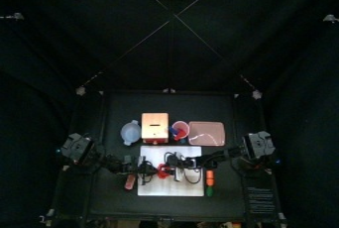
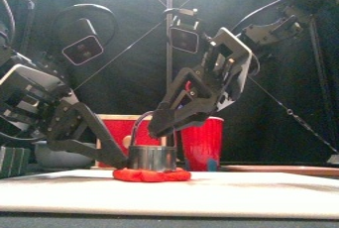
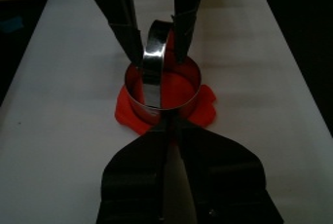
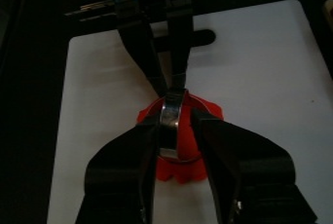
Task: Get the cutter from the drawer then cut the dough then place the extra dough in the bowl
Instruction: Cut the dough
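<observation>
A round metal cutter [image 2: 153, 157] stands on a flat red dough disc [image 2: 150, 176] in the middle of the white cutting board [image 2: 252, 194]. My right gripper [image 4: 172, 108] comes from above and is closing on the cutter's flat metal handle [image 3: 158, 45]. My left gripper [image 3: 166, 148] is low at the opposite side, shut, its tips against the dough's rim [image 3: 130, 121] beside the cutter wall. From above, the dough [image 1: 165, 171] and board [image 1: 150, 186] lie near the table's front, with both arms meeting over them.
Behind the board stand the blue-grey bowl [image 1: 130, 133], the wooden box [image 1: 157, 126] with its red drawer, the red cup [image 2: 203, 143] and the pink tray [image 1: 207, 133]. Bare board lies on either side of the dough.
</observation>
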